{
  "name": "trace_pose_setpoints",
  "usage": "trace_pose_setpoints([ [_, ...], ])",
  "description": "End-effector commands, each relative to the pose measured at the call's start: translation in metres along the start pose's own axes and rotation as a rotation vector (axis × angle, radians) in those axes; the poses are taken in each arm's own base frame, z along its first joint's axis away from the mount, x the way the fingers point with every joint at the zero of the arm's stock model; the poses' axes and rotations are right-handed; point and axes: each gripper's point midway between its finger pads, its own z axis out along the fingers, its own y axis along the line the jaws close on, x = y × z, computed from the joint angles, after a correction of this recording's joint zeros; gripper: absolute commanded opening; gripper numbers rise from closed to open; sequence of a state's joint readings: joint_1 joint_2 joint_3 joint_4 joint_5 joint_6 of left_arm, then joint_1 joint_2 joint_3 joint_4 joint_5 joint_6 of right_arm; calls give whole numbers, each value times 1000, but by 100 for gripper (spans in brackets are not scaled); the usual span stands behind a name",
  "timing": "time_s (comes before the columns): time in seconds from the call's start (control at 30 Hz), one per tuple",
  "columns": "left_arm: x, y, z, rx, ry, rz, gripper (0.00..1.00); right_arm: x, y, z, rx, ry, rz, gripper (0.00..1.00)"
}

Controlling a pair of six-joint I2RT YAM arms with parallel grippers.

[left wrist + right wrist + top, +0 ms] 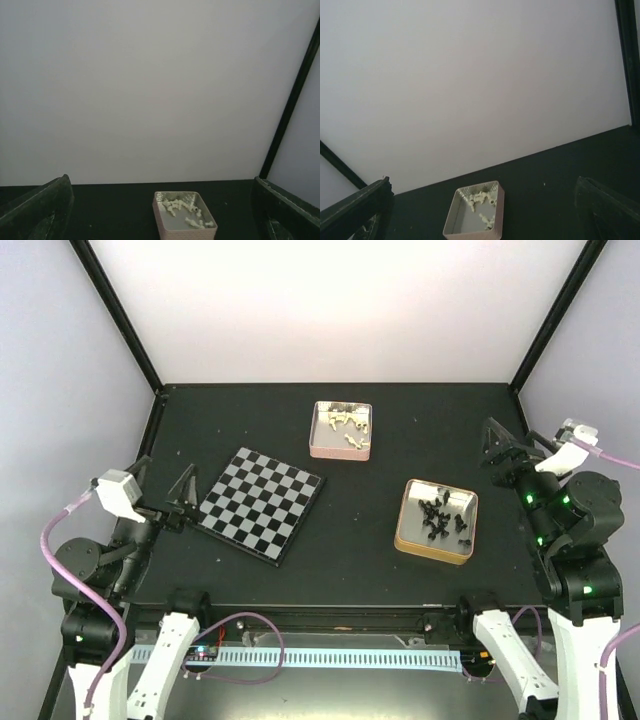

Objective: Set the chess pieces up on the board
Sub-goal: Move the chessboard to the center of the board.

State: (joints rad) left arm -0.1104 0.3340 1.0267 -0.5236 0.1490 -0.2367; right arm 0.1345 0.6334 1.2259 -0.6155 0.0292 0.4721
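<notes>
Board [262,505]: bare, lying skewed on the desk [360,570], just right of the left pincer [186,498].
White pieces [345,423]: in the pink tin [313,430], far centre, between the arms.
Black pieces [443,517]: in the tan tin [430,554], near the right pincer [497,452]; the right arm is closer.
Pincers: both spread wide and empty.
Likely next: right arm goes for the black pieces.

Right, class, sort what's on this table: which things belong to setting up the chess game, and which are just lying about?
Needed: black-and-silver checked chessboard; cream-white chess pieces; glossy black chess pieces.
Lying about: pink metal tin; tan metal tin.
</notes>
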Motion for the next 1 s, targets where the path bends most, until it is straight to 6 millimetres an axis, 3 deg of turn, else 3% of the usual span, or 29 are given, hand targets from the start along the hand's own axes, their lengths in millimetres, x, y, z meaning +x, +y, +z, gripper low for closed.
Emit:
trace_pose_setpoints([
  [0.0,11,-19,6,117,55,-43,98,19,7,-9,-50,116,78,99],
  [0.17,37,-28,10,206,121,-77,99,47,7,-5,-79,217,152,100],
  [0.33,88,-18,32,218,245,-148,99,80,7,2,-134,303,175,100],
  [0.53,180,33,75,3,548,-315,99,136,-12,16,-115,441,154,93],
  [0.67,229,63,97,-148,729,-393,99,165,-19,25,-132,512,149,86],
  [0.97,300,143,131,-464,985,-481,99,215,-41,50,-99,630,151,80],
])
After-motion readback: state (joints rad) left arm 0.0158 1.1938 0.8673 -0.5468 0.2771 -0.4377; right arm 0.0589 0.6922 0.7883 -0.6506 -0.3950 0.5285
